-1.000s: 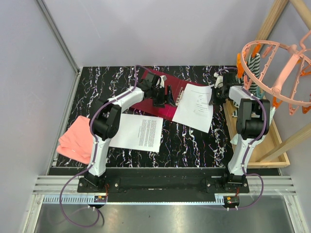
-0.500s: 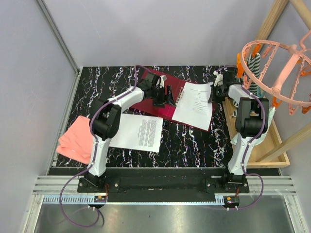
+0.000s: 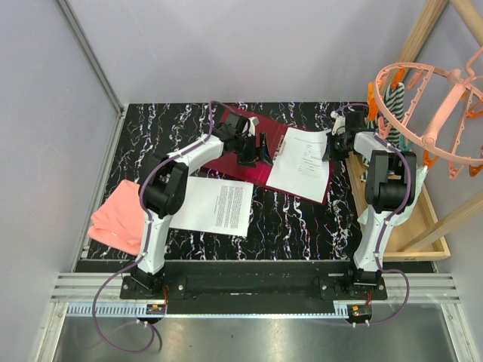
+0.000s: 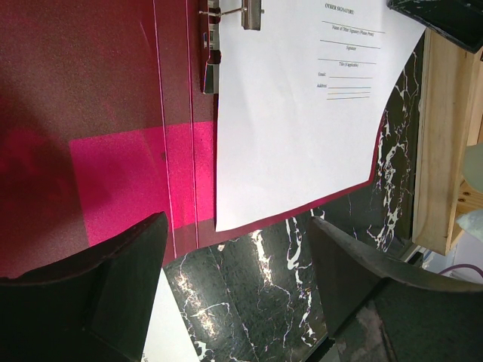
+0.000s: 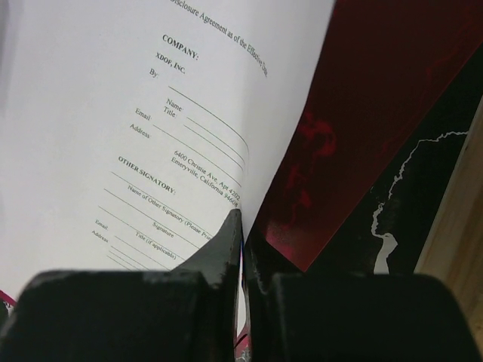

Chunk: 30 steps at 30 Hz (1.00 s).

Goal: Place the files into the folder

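Folder (image 4: 98, 83) open on table (image 3: 294, 226). Right jaws clamped on side edge of sheet (image 3: 306, 166), likely to square it on right leaf under clip. Left jaws apart above spine, holding nothing. Second sheet (image 3: 219, 205) on table, outside folder.

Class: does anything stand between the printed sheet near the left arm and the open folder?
Nothing visible lies between that sheet and the folder. The open left claw hangs above the folder, and another sheet covers its right half.
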Tool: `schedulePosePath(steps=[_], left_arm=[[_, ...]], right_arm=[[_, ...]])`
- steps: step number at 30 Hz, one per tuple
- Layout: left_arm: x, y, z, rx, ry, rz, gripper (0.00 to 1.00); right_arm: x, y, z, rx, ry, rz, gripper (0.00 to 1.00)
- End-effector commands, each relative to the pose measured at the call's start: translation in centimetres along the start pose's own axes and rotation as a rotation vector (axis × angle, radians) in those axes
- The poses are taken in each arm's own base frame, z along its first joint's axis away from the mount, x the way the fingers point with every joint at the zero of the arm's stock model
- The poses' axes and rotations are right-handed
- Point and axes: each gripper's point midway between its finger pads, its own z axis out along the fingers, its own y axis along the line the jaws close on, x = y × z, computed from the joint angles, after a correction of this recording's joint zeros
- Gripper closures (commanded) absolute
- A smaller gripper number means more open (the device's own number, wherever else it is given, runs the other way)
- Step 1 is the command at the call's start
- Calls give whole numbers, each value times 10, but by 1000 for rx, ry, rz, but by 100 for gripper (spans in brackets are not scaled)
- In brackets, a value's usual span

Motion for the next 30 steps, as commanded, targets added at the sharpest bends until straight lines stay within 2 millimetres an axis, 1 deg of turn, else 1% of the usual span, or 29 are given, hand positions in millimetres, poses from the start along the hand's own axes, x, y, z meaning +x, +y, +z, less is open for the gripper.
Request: schedulePosePath(steps=[1,3,6,7,8,10,11,14,15,16,17,18,19,20,21,22,23,24,25,26,27,28,29,30], left_arm=[[-22,-23,-13,56,-57,55,23],[-22,-23,-14,55,-59,56,23],[-23,-24,-14,56,-60,55,23],[-23,-25,-15,58,-61,54,23],[-23,-25,-15,58,-61,56,23],[-24,-26,-17,60,-64,56,22],[-24,-28,-19,62,-65,58,21],[-27,-35,-27,72,-79,65,21],[-28,-40,-34,80,-90,73,21],[-29,-41,-37,79,-96,77,21],[-28,-39,-40,65,-103,75,21],[-30,-45,-49,69,-122,85,21],[-31,-47,-54,68,-132,86,21],[-28,-46,-57,62,-134,86,21],[-30,-54,-69,72,-155,95,21],[-30,-57,-75,77,-169,104,21],[-21,-50,-76,59,-160,101,21],[-23,-57,-93,64,-195,122,21],[-10,-46,-93,38,-183,116,21],[-11,-49,-110,21,-226,146,20],[-5,-44,-116,0,-234,151,20],[11,-20,-116,-65,-219,128,20],[14,-20,-134,-81,-260,139,20],[23,-10,-140,-118,-260,125,20]], right_arm=[[-24,3,-2,-17,-61,-23,91],[-25,2,-2,-7,-63,-23,88],[-26,1,-4,6,-65,-13,78],[-24,0,-5,16,-62,4,73],[-25,0,-6,30,-64,13,65],[-25,-4,-15,78,-65,50,57],[-27,-5,-21,101,-69,61,50],[-28,-11,-36,202,-63,74,42],[-26,-12,-39,220,-62,77,39],[-26,-13,-42,237,-64,78,37],[-28,-15,-50,272,-77,73,36],[-23,-16,-51,286,-68,72,25],[-22,-13,-53,288,-71,100,23],[-22,-18,-59,340,-78,102,20],[-18,-10,-58,347,-67,82,19],[-15,-8,-59,358,-64,78,20],[-11,-10,-64,387,-62,77,19],[-8,-3,-65,397,-59,77,20],[-8,-2,-71,423,-66,73,20],[1,3,-69,428,-48,61,20],[8,16,-67,426,-30,43,20],[11,24,-69,427,-31,33,20],[24,33,-67,419,-6,32,20],[31,56,-63,398,-1,-10,20]])
